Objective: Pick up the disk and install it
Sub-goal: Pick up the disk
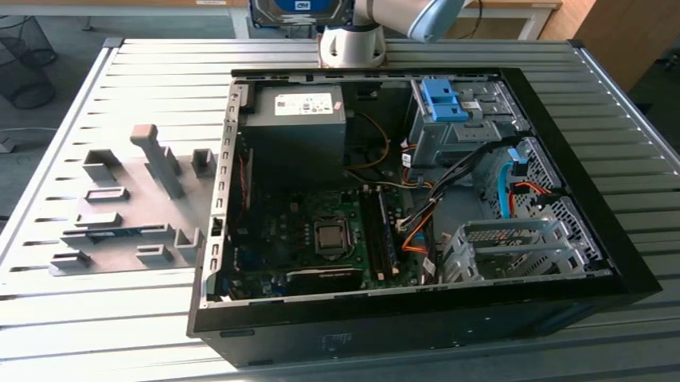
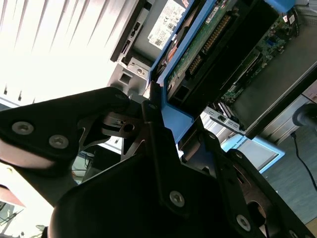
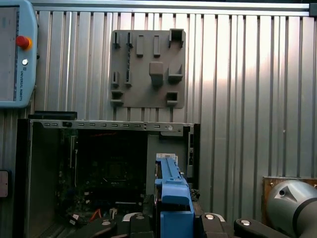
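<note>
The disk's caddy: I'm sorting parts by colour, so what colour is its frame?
Bright blue frame around the disk, best seen in the second wrist view.

Half the disk (image 1: 301,11) — beyond frame edge

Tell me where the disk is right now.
The disk is clamped in the gripper. In the exterior view it hangs at the top edge, beyond the open computer case, next to the arm's base.

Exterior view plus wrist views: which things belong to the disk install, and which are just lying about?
Job in hand: the disk, clamped in the gripper; open computer case; grey drive bay.
Lying about: grey fixture plate; teach pendant; wire bin.
</note>
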`<action>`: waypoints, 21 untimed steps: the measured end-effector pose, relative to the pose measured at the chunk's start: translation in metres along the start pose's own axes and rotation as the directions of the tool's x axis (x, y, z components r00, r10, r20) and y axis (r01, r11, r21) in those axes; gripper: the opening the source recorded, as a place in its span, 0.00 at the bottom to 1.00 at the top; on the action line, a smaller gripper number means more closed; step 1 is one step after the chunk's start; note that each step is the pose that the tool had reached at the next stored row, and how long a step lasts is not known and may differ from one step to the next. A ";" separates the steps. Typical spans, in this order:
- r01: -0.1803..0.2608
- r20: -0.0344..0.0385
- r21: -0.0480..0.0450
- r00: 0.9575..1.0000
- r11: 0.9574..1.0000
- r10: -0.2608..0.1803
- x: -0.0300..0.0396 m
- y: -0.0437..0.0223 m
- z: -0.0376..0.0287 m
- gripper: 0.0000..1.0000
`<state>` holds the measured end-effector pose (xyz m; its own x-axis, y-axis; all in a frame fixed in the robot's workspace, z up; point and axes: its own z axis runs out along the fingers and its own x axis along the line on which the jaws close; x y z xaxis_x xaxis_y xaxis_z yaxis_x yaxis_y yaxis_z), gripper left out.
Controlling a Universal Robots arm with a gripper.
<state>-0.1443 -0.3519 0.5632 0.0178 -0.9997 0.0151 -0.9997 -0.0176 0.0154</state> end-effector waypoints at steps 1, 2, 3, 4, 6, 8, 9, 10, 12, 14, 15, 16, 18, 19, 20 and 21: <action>0.000 0.000 0.000 1.000 1.000 0.000 0.0000 -0.0011 0.0000 0.37; 0.000 0.000 0.000 1.000 1.000 0.000 0.0000 -0.0021 0.0000 0.37; 0.000 0.000 0.000 1.000 1.000 0.000 0.0001 -0.0032 0.0000 0.37; 0.000 0.000 0.000 1.000 1.000 0.000 0.0001 -0.0043 -0.0001 0.37; 0.000 0.000 0.000 1.000 1.000 0.000 0.0001 -0.0065 -0.0001 0.37; 0.000 0.000 0.000 1.000 1.000 0.000 0.0002 -0.0083 -0.0001 0.37; 0.000 0.000 0.000 1.000 1.000 0.000 0.0002 -0.0092 -0.0001 0.37; 0.000 0.000 0.000 1.000 1.000 0.000 0.0002 -0.0103 -0.0001 0.37; 0.000 0.000 0.000 1.000 1.000 0.000 0.0002 -0.0121 -0.0002 0.37; 0.000 0.000 0.000 1.000 1.000 0.000 0.0003 -0.0141 -0.0002 0.37; 0.000 0.000 0.000 1.000 1.000 0.000 0.0003 -0.0152 -0.0002 0.37; 0.000 0.000 0.000 1.000 1.000 0.000 0.0003 -0.0164 -0.0002 0.37; 0.000 0.000 0.000 1.000 1.000 0.000 0.0003 -0.0187 -0.0003 0.37; 0.000 0.000 0.000 1.000 1.000 0.000 0.0004 -0.0198 -0.0003 0.37; 0.000 0.000 0.000 1.000 1.000 0.000 0.0004 -0.0209 -0.0003 0.37; 0.000 0.000 0.000 1.000 1.000 0.000 0.0004 -0.0220 -0.0003 0.37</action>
<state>-0.1223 -0.3519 0.5632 0.0176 -0.9997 0.0151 -0.9997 -0.0174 0.0154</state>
